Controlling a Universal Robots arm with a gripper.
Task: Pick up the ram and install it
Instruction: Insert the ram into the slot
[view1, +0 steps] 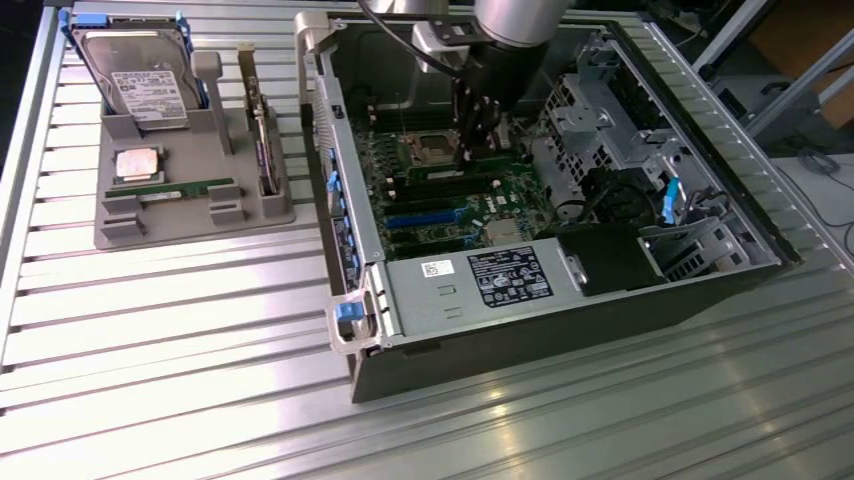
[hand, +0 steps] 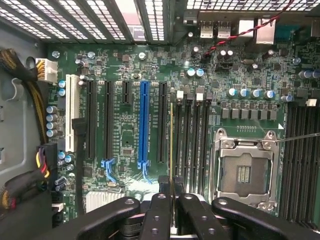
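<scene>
My gripper (view1: 478, 135) is inside the open computer case (view1: 350, 250), low over the motherboard (hand: 125, 125). Its black fingers (hand: 160, 212) are shut on the ram (hand: 171, 145). In the wrist view the ram shows edge-on as a thin green-gold line. It stands upright along the row of black memory slots (hand: 192, 145) beside the empty processor socket (hand: 245, 172). Whether it is seated in a slot or just above one I cannot tell.
A grey tray (view1: 120, 235) at the exterior view's left holds a hard drive (view1: 134, 75), a silver processor (view1: 138, 163), an expansion card (view1: 260, 135) and a second green memory stick (view1: 171, 190). The power supply (view1: 487, 282), drive cage (view1: 587, 110) and cables (hand: 20, 180) crowd the case.
</scene>
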